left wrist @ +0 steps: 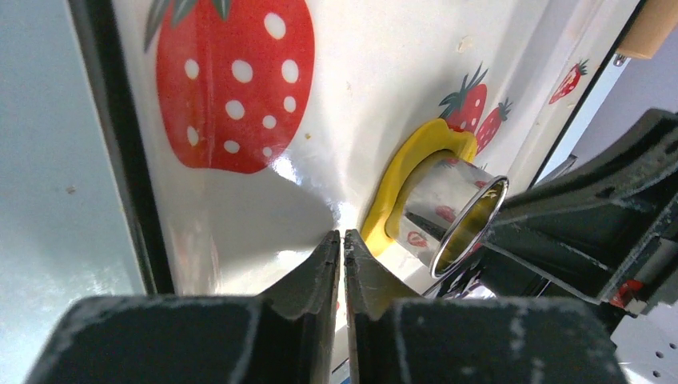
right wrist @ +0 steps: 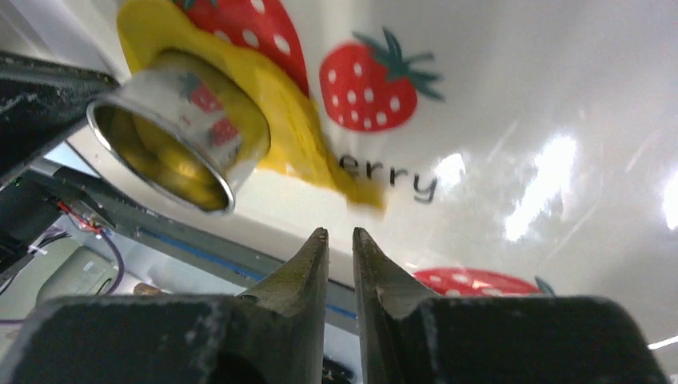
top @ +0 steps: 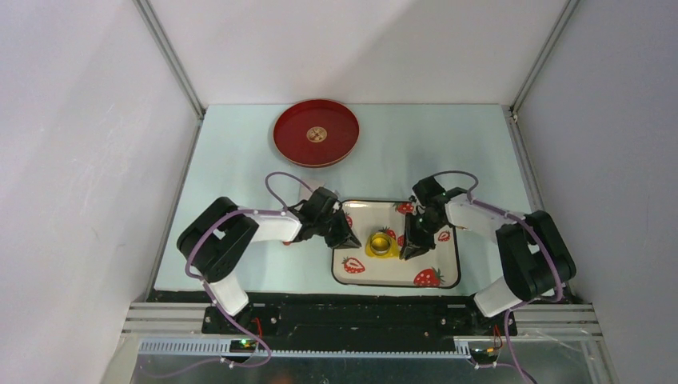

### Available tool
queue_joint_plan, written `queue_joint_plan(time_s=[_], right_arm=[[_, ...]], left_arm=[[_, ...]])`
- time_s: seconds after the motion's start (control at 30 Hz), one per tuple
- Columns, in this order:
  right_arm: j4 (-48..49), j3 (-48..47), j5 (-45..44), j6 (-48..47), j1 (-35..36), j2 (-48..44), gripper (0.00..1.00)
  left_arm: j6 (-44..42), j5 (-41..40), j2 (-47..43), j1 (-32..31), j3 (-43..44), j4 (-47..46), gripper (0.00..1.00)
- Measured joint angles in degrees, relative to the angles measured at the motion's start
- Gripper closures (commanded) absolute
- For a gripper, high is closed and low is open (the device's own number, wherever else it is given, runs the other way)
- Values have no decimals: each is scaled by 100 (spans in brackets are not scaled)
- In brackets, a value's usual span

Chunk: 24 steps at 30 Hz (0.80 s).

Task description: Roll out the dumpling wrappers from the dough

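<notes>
Left gripper [left wrist: 341,236], nearest the lens: fingers pressed together, nothing between them, tips low over the strawberry tray [left wrist: 240,208] just inside its left rim. Right gripper [right wrist: 340,232]: jaws a narrow slit apart, nothing in the slit, hovering over the tray's middle, just right of the cutter.

Table [top: 240,160]: the tray sits at its near edge, between the two arms.
Red plate [top: 292,136]: well beyond the tray's far-left corner. It has a small tan mark at centre; cannot tell what that is.
Dough [left wrist: 408,160]: on the tray's middle, flattened to a thin yellow sheet with an irregular outline.
Ring cutter [left wrist: 448,208]: a shiny metal ring standing on the dough, yellow showing inside it. Neither gripper touches it.

Progress, judged: rolling flat looks done and the cutter is placed. No separate dumpling wrappers are visible anywhere on the tray. Left to do: free the disc inside the ring, lift the cutter off, then repeat on whatever sheet is left.
</notes>
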<state>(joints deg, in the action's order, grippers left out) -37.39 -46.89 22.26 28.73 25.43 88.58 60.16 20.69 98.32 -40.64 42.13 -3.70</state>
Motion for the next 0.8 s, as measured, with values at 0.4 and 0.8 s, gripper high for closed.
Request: queue_joint_plan(time_s=[0.4,0.8], right_arm=[[-490,48,463,-155,-863,-669,46],[-42,48,822,-258,-1027,358,47]], left_arm=[[-2,11,31,0,44,46,87],[-9,11,31,-7,44,48,87]])
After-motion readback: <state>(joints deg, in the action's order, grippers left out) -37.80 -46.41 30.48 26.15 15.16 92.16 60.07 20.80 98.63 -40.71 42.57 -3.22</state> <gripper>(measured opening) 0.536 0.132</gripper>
